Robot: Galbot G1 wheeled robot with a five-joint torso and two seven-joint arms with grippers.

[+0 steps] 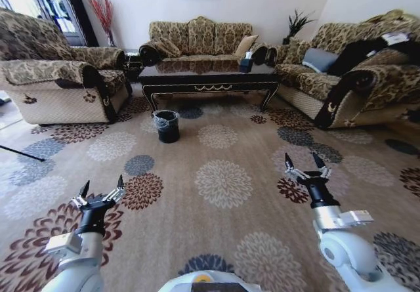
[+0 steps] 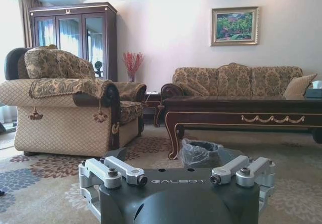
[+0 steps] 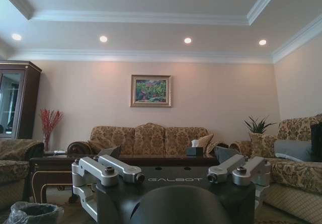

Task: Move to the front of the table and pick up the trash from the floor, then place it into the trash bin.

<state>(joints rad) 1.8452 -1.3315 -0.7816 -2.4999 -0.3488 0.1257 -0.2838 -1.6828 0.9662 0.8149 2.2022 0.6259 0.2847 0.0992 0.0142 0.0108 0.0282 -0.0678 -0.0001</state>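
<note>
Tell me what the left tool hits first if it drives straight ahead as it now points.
Likely the small black plastic-lined trash bin, dead ahead of the open left tool in its wrist view, with the dark glossy wooden coffee table behind it; depth is uncertain.

Living room with cream walls, patterned sofas (image 1: 200,37) and armchair (image 1: 56,75), framed painting (image 3: 150,90), dark glass cabinet (image 2: 75,35), recessed ceiling lights (image 3: 187,40), flower-medallion carpet (image 1: 223,184)

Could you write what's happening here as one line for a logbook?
left tool: open, raised | right tool: open, raised | trash bin: by table, far ahead
</note>
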